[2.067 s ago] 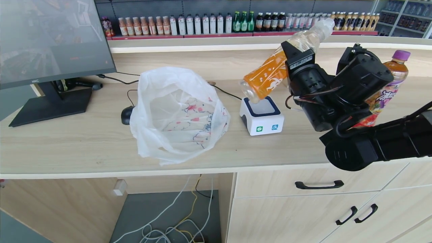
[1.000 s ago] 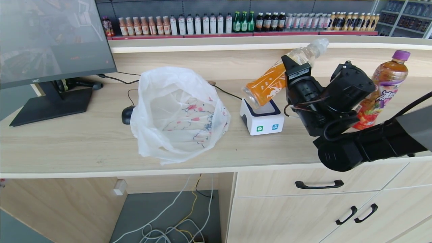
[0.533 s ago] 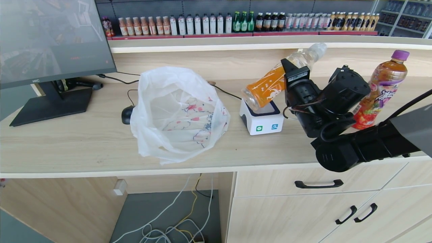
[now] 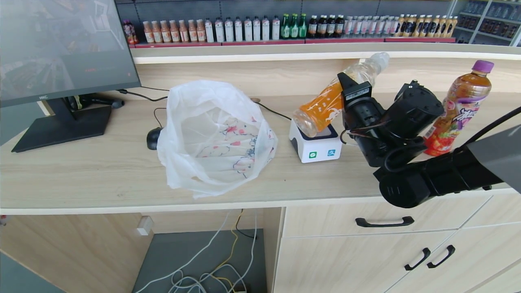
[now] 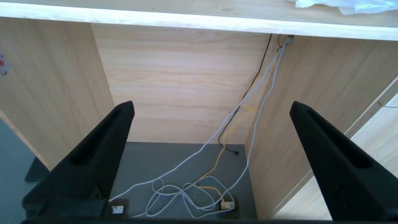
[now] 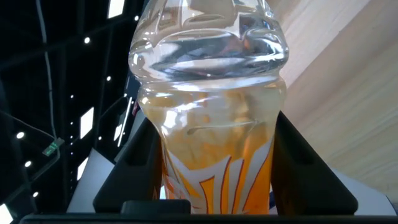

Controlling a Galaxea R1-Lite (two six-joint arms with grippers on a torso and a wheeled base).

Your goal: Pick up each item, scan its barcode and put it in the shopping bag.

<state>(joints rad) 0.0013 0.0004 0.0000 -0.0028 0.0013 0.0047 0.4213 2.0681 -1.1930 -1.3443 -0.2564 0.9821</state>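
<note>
Bottle (image 4: 321, 106) of orange drink sits tilted between the two fingers (image 6: 142, 163) of the right gripper (image 4: 348, 81), which squeeze it near its clear top end, one on each side. Its bottom end is right over the white scanner (image 4: 315, 145), beside the bag (image 4: 215, 134) on the counter (image 4: 101, 171). The left gripper (image 5: 211, 155) is down low, facing the space under the counter, with its fingers spread wide apart.

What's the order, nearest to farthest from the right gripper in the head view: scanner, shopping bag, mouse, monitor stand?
The right gripper holds the orange bottle.
1. scanner, just below it.
2. shopping bag, mid-counter.
3. mouse, past the bag.
4. monitor stand, far left.
</note>
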